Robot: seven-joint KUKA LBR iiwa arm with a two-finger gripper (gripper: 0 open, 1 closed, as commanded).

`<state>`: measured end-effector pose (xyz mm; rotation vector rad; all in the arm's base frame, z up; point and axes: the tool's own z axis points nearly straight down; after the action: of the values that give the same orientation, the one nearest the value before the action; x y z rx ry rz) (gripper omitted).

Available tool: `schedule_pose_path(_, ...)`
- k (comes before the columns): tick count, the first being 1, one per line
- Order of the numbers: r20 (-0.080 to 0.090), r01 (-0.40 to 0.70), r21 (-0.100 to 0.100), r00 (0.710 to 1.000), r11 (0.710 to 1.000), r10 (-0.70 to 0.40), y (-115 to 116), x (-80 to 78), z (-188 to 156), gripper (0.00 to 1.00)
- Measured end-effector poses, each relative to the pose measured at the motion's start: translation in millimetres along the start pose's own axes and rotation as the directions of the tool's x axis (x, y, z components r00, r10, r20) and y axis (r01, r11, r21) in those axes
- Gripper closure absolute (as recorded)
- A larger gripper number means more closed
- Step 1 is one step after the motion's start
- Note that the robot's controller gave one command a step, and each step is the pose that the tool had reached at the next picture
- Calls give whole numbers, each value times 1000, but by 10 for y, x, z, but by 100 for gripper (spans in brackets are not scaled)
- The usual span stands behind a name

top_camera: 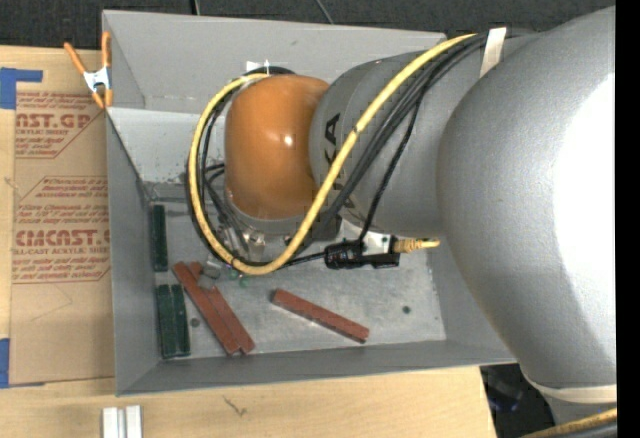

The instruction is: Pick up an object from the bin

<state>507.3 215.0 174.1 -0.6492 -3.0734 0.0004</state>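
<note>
While the hand (233, 259), its opening impossible to tell, is hanging at the red-brown strips' (216, 312) upper end, straddling their narrow width is looking safest.

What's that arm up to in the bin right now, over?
Gripper low in bin, left half, partly under orange cover. Below it, upper end of two brown sticks. Green bars close beside, lone brown stick apart.

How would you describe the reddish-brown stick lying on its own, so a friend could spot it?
Find the grey metal bin, then the floor at its lower edge, below the arm's orange cover. The reddish-brown stick lies flat there, slanting down to the right. Unlike the like-coloured sticks to its left, packed beside dark green bars, it touches nothing.
</note>
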Motion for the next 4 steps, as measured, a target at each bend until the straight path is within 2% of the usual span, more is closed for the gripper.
schedule_pose_path(1,-1,45,2,999,999,-45,-52,9,19,100)
schedule_pose_path(2,1,193,0,981,981,-193,-134,49,-16,100)
schedule_pose_path(3,-1,-312,3,950,950,312,-315,-89,336,0)
schedule_pose_path(4,-1,-311,1,950,950,311,-308,-89,325,0)
